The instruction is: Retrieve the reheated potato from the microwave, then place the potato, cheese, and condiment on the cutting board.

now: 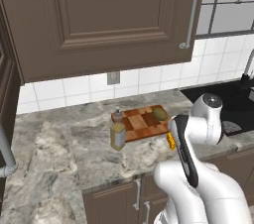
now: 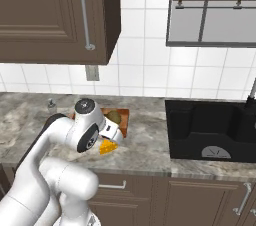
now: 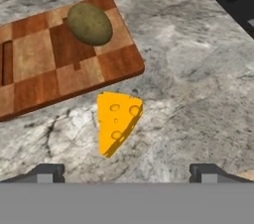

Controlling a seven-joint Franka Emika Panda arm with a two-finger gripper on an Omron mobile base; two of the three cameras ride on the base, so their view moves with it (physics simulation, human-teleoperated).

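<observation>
Potato (image 3: 90,24) lies on the cutting board (image 3: 44,74), near its corner, long axis running diagonally across the checks. Cheese (image 3: 116,123) rests on the worktop (image 3: 198,94) just off the board edge, apart from it, narrow tip pointing toward the gripper (image 3: 126,173). Gripper jaws spread wide, holding nothing. Condiment (image 1: 118,131) upright beside the board's opposite end.

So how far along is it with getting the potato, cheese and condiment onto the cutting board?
Done: the potato lies on the cutting board. In hand: nothing is gripped yet; the hand is open and hangs over the cheese, which lies on the counter beside the board. Left: lift the cheese onto the board, then the condiment, which stands on the counter at the board's other end.
</observation>
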